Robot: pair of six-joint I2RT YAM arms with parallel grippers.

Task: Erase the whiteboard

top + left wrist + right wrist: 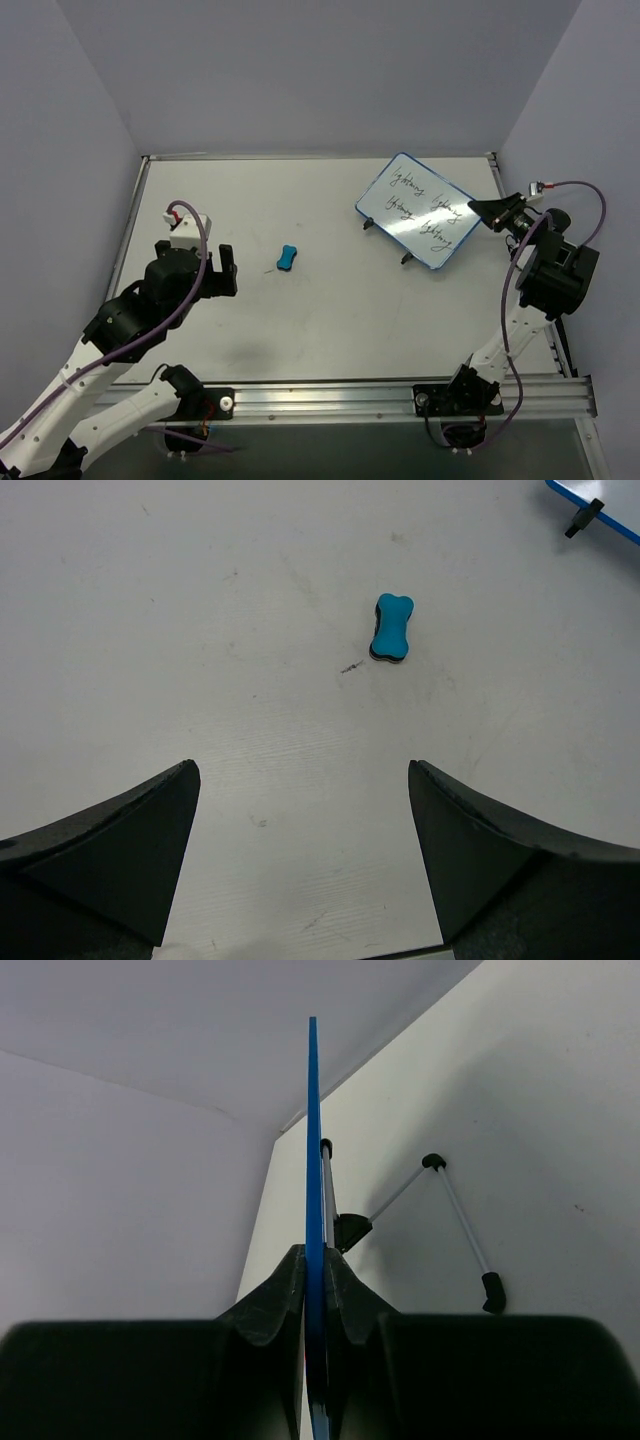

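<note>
The whiteboard [417, 209], white with a blue rim and dark cursive writing, stands tilted on wire legs at the back right of the table. My right gripper [476, 208] is shut on its right edge; in the right wrist view the blue rim [314, 1160] runs edge-on between the closed fingers, with the wire stand legs [455, 1210] beside it. The small blue bone-shaped eraser [287, 258] lies on the table left of centre. My left gripper [228, 270] is open and empty, a short way left of the eraser, which shows ahead in the left wrist view [391, 627].
The white table [330, 320] is walled in by pale panels at the back and both sides. A metal rail [400, 395] runs along the near edge by the arm bases. A corner of the whiteboard [600, 510] shows at the top right of the left wrist view.
</note>
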